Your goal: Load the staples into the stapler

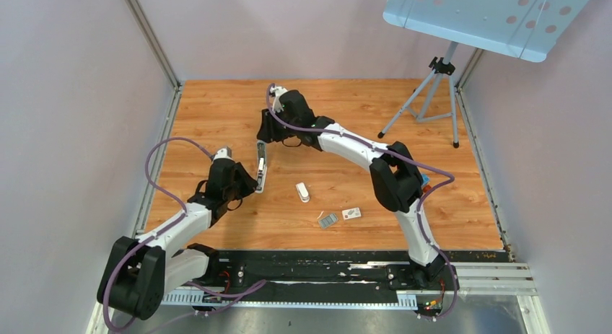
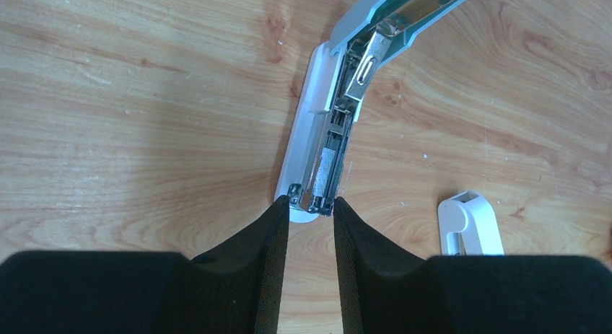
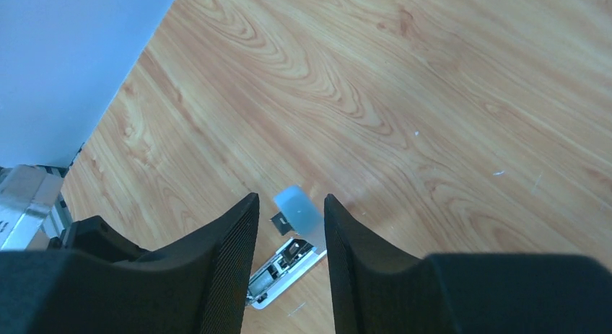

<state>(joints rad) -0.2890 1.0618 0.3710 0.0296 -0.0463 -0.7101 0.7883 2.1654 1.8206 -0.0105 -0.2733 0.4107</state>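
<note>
Stapler [image 1: 260,168] lies on the tabletop [image 1: 216,110], left of centre and hinged open. Its white base is flat on the wood with the metal channel [image 2: 326,157] exposed. The lid [image 2: 404,9] is swung up and away from the base, toward the far side.

Left fingers [image 2: 267,262]: part open and closing at the near end of the stapler, not yet clamped on it. The wrist view shows the fingers still apart.

Right fingers [image 3: 231,255]: apart, straddling the free tip of the lid [image 3: 297,208]. A strip of wood shows between the tip and one finger. The other finger is at or almost at the lid's edge; I cannot tell if it touches. No grip is seen. The open channel end shows just below the tip, between the fingers.

Staples [image 1: 328,220]: a small grey block flat on the tabletop, right of the stapler and nearer the arm bases, well apart from both arms' fingers. Just to its right is a small white box [image 1: 351,213] with a red mark; the two are close but not touching.

A white plastic piece [image 1: 302,192] lies between the stapler and the staples. In the left wrist view [image 2: 469,222] it lies beside the stapler's near end, not touching it.

A tripod [image 1: 433,96] stands at the far right corner under a perforated panel [image 1: 491,16].
</note>
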